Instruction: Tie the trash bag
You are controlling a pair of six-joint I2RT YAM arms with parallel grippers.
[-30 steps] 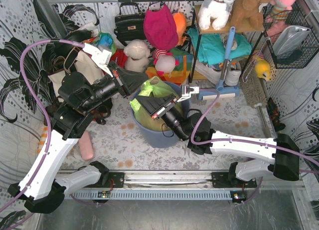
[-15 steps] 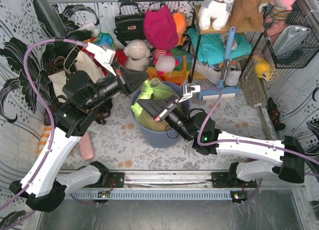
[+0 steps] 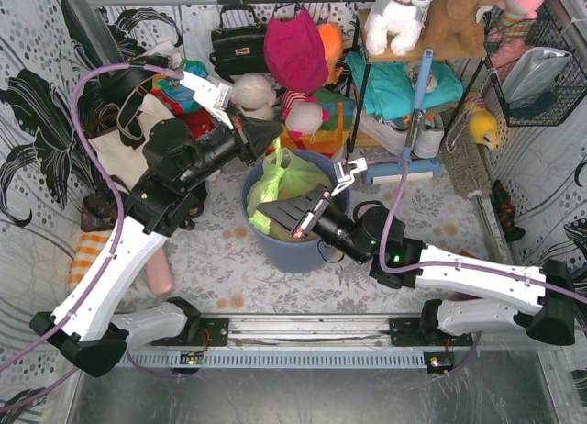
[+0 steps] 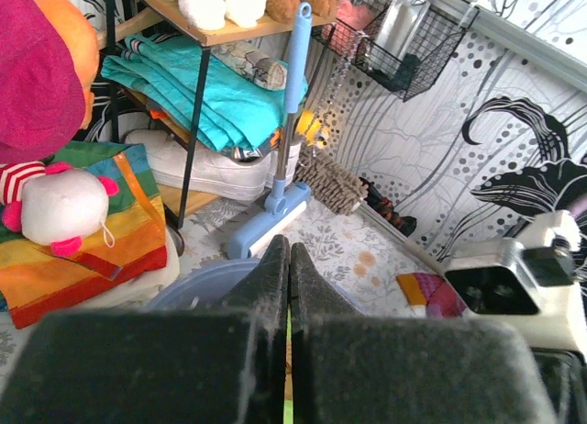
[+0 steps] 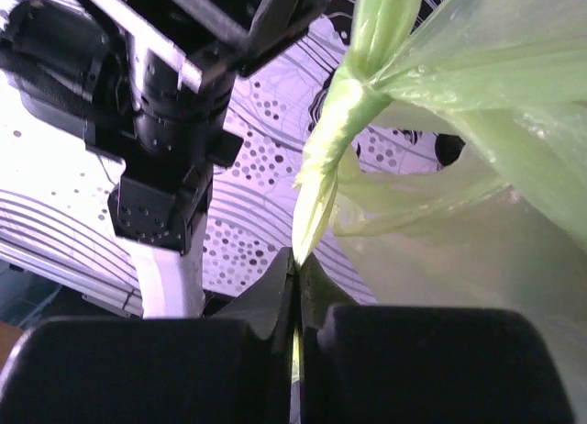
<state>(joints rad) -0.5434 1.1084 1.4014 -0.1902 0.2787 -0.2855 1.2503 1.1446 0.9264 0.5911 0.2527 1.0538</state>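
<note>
The trash bag (image 3: 289, 174), thin light-green plastic, stands in the round blue bin (image 3: 298, 252) in the top view. My left gripper (image 3: 276, 136) is above the bag's top on the far left, shut, with a thin green strip of the bag showing between its fingers (image 4: 287, 248). My right gripper (image 3: 261, 207) is at the bag's near left side, shut on a twisted green tail of the trash bag (image 5: 323, 158) that rises from its fingertips (image 5: 296, 262). The bag's film is stretched between the two grippers.
A cream tote (image 3: 119, 141) and a black handbag (image 3: 238, 43) sit at the back left. Soft toys (image 3: 293, 48) are piled behind the bin. A blue mop (image 3: 408, 121) leans by the shelf (image 3: 367, 84). A pink object (image 3: 160, 270) lies on the floor.
The left gripper has moved right and away, to above the bag. The right gripper has slid nearer. The bag's top has been drawn up taller between them.
</note>
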